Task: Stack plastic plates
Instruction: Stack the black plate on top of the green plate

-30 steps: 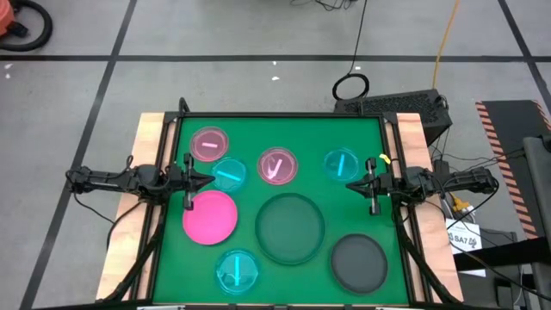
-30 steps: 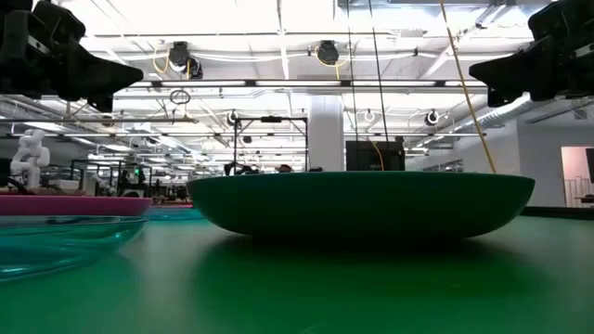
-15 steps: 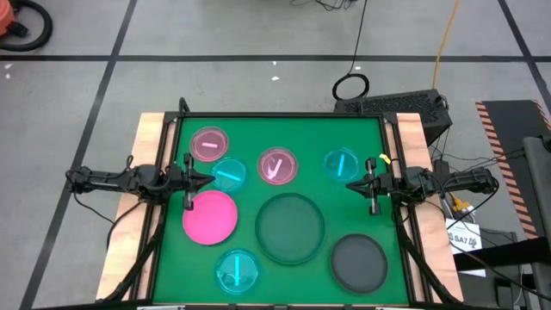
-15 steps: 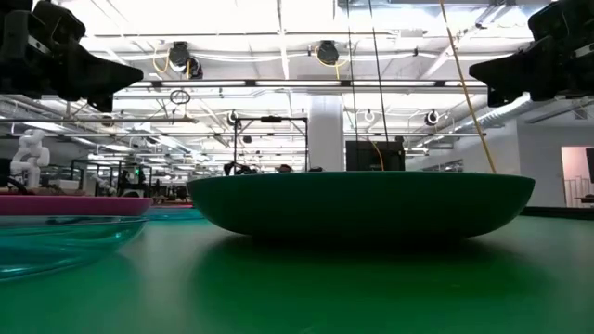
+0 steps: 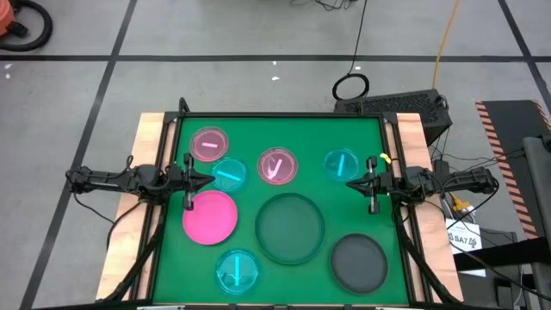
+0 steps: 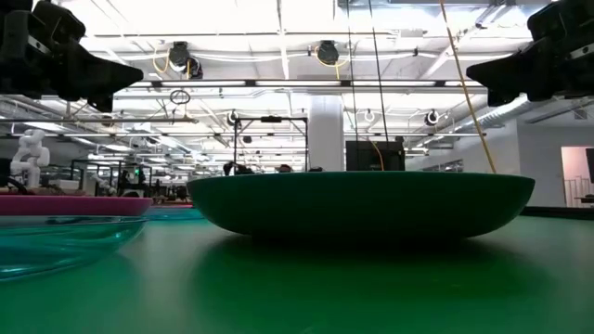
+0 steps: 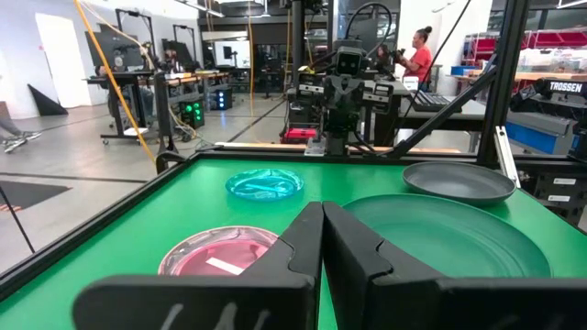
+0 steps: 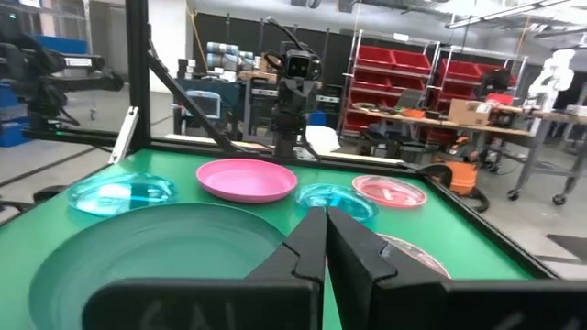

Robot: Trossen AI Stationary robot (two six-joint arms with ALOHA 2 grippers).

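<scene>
Plates lie scattered and unstacked across the green table (image 5: 379, 215) in the high view: a large green plate near the middle, a dark grey one (image 5: 359, 262) toward the front right, a solid pink plate (image 5: 210, 216) at the left, two small translucent pink plates (image 5: 208, 144) (image 5: 277, 165) and three small cyan plates (image 5: 229, 174) (image 5: 342, 163) (image 5: 236, 269). None holds another plate; pale streaks on the small ones are markings. The left gripper (image 5: 200, 180) waits at the left edge, the right gripper (image 5: 353, 185) at the right edge, each well above the plates.

Low view: the central green plate (image 6: 362, 202) fills the middle, with a cyan plate (image 6: 56, 241) beside it at the left.

Left wrist view: the left gripper's fingers (image 7: 298, 252) are pressed together on nothing.

Right wrist view: the right gripper's fingers (image 8: 307, 240) are likewise together and empty.

Stacking has seemingly not begun. A sound order would use the green plate as the base, then the solid pink, then the small ones, each pinched by its rim and set down centred.
</scene>
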